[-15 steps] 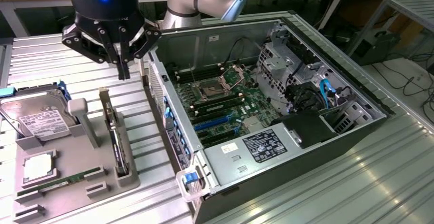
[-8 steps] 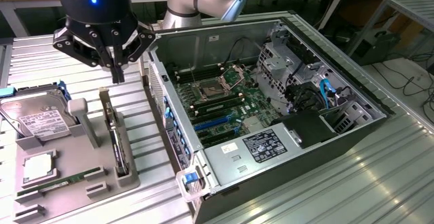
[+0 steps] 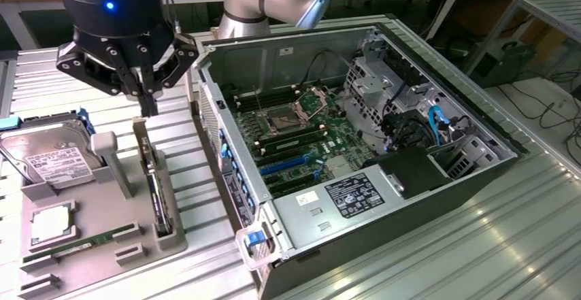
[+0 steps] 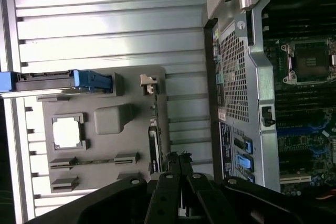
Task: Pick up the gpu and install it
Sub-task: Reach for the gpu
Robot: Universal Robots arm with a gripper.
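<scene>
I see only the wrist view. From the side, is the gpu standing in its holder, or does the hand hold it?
Observer: The gpu stands upright on its edge in the grey holder; the shut hand hangs over its bracket end, holding nothing.
Operator: I see the hard drive only by its edge. How does it lie?
Observer: It stands on edge in its cradle, white label facing sideways.
Operator: Anything in the computer case past the motherboard?
Observer: A blue cable runs near the case's wall at the exterior view's right.
</scene>
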